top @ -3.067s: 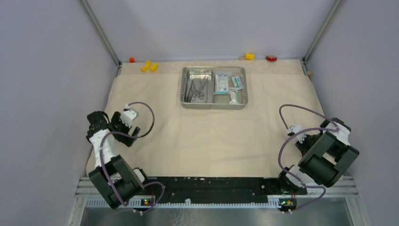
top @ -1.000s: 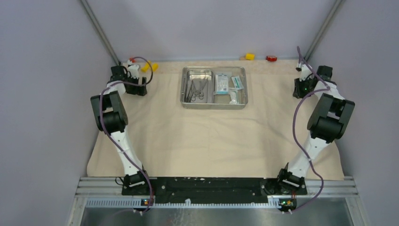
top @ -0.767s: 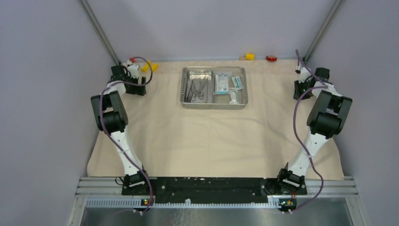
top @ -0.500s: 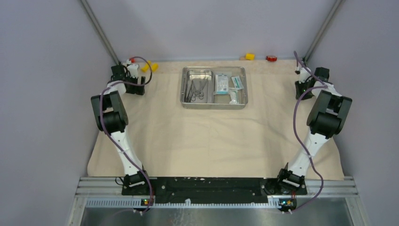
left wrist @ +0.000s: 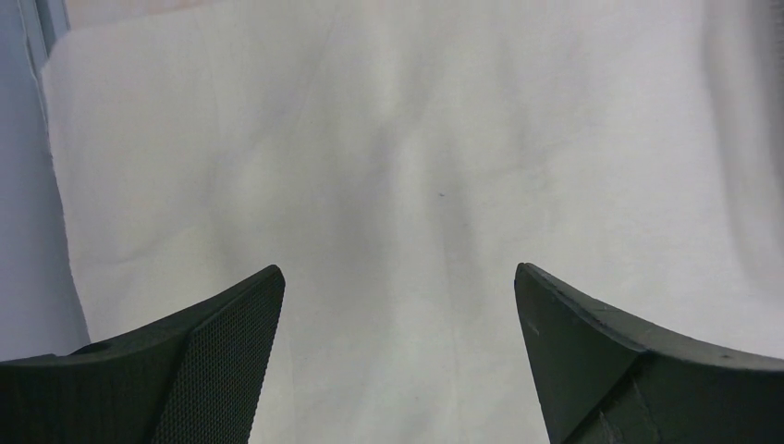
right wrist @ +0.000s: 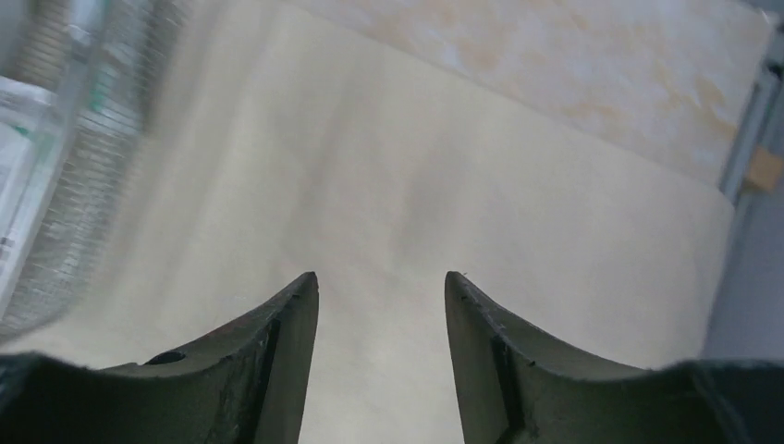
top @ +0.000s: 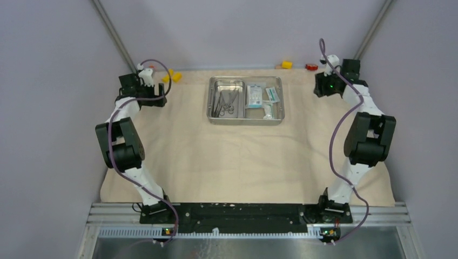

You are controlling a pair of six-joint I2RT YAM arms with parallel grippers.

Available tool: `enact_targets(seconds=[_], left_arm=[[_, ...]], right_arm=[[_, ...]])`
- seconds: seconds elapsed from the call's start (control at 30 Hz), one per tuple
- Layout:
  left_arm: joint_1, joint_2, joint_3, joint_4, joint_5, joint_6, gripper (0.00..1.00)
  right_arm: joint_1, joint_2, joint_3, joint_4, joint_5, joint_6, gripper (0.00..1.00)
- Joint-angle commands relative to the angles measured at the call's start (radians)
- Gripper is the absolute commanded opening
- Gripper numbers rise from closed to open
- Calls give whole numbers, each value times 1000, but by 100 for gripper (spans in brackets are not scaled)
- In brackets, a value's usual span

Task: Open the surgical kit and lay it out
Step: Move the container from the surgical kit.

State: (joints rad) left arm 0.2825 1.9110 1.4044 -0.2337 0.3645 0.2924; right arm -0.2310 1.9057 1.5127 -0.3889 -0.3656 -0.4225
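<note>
The beige cloth wrap (top: 237, 156) lies spread flat over the table. On its far middle stands the steel tray (top: 246, 120), with scissors and forceps (top: 226, 102) in its left half and white-and-teal packets (top: 255, 95) in its right half. My left gripper (top: 155, 99) is over the cloth's far left corner. Its jaws stand wide open (left wrist: 398, 277) above bare cloth (left wrist: 416, 139). My right gripper (top: 320, 89) hangs over the far right corner, right of the tray. It is open (right wrist: 381, 276) with only cloth (right wrist: 416, 185) between its fingers. The tray's edge (right wrist: 55, 185) shows blurred at the left of that view.
Yellow blocks (top: 172, 75) (top: 287, 65) and a red block (top: 311, 67) lie along the back edge beyond the cloth. Bare tabletop (right wrist: 601, 74) shows past the cloth's far edge. Grey walls and frame posts close in both sides.
My right gripper has lifted off the far right corner, swung left toward the tray and opened wider. The left arm's elbow has dropped back toward the near left; its gripper stays open.
</note>
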Motion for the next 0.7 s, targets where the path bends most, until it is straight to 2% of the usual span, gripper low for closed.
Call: enact_targets(seconds=[0.0, 0.13, 0.3, 0.47, 0.67], left_arm=[[3, -142, -60, 49, 125, -58, 99], [-2, -209, -119, 55, 170, -84, 99], [-17, -254, -169, 59, 193, -97, 99], [-29, -278, -195, 70, 200, -110, 99], [-41, -292, -214, 88, 216, -126, 99]], right_arm=[[154, -67, 15, 74, -29, 150, 55], [270, -46, 37, 127, 0, 248, 57], [371, 55, 153, 93, 48, 328, 60], [403, 165, 247, 42, 145, 358, 62], [403, 218, 251, 39, 194, 363, 62]])
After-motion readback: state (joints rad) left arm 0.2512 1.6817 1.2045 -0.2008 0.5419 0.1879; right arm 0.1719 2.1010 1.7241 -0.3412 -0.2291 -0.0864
